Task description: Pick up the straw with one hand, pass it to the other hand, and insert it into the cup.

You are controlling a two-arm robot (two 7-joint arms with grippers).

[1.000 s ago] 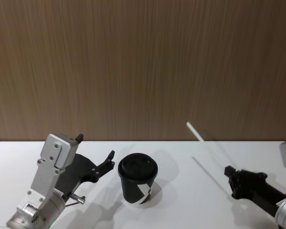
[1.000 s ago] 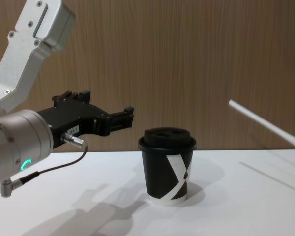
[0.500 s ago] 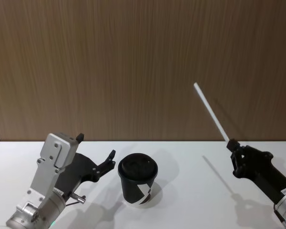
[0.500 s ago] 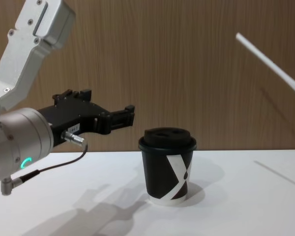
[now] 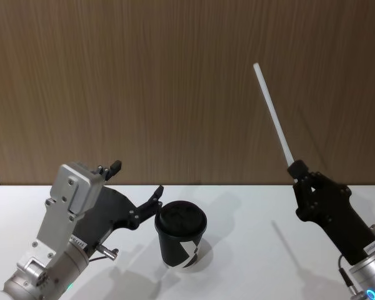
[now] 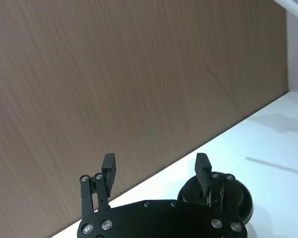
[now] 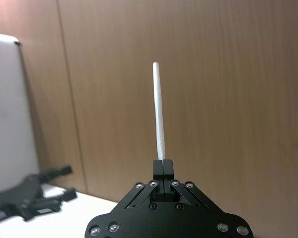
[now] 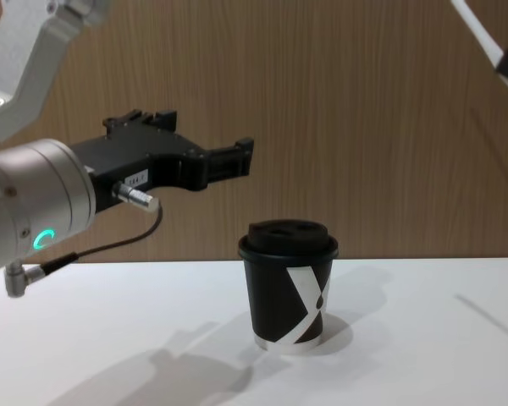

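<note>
The black cup [image 5: 180,240] with its lid and white X mark stands upright on the white table [image 5: 250,250], also seen in the chest view [image 8: 288,292]. My right gripper [image 5: 297,169] is raised to the cup's right, shut on the lower end of the white straw [image 5: 274,115], which points up and slightly left. In the right wrist view the straw [image 7: 160,114] rises straight out of the shut fingertips [image 7: 163,166]. My left gripper [image 5: 137,181] hovers open and empty just left of the cup's lid, above table height [image 8: 237,158]. Its fingers [image 6: 109,166] stand well apart.
A wood-panelled wall runs close behind the table. A thin grey cable with a metal plug [image 8: 135,196] hangs from my left arm. White table surface stretches to the right of the cup [image 8: 423,338] and in front of it.
My right gripper has lifted the straw off the table and swung it more upright. My left gripper has risen and moved right, closer to the cup.
</note>
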